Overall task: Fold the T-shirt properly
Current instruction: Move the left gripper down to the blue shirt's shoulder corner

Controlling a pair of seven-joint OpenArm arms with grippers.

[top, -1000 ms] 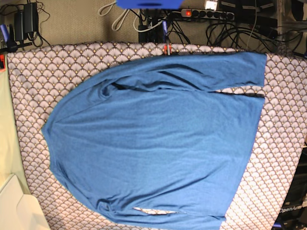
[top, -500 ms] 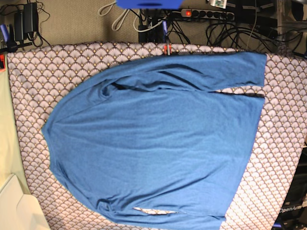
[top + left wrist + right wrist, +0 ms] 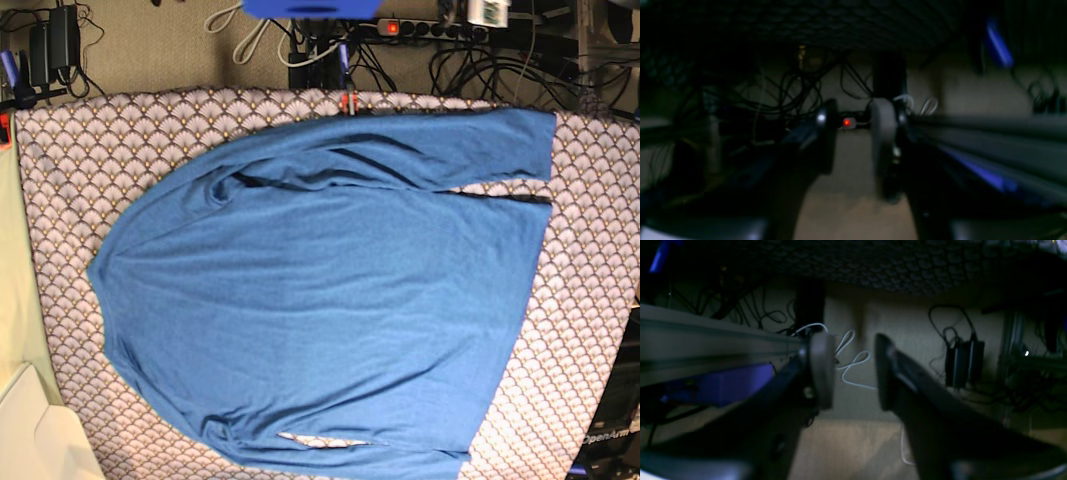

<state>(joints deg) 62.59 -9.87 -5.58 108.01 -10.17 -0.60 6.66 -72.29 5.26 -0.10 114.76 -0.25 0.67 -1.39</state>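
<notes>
The blue long-sleeved T-shirt (image 3: 320, 300) lies spread flat on the scallop-patterned cloth (image 3: 70, 170), collar end at the left, hem at the right. One sleeve (image 3: 430, 150) is folded along the far edge, and the other runs along the near edge (image 3: 330, 445). Part of my left gripper shows at the top edge of the base view. In the left wrist view my left gripper (image 3: 853, 140) is open and empty, above table height beyond the far edge. In the right wrist view my right gripper (image 3: 853, 373) is open and empty in the same kind of spot. The shirt is out of both wrist views.
Cables and a power strip (image 3: 430, 28) lie on the floor beyond the table's far edge. A black adapter (image 3: 962, 361) lies on the floor. A pale green surface (image 3: 12, 290) and a white box (image 3: 40, 435) border the table's left side.
The shirt and cloth have not moved. The white part of my left gripper at the top edge of the base view has shifted to the right.
</notes>
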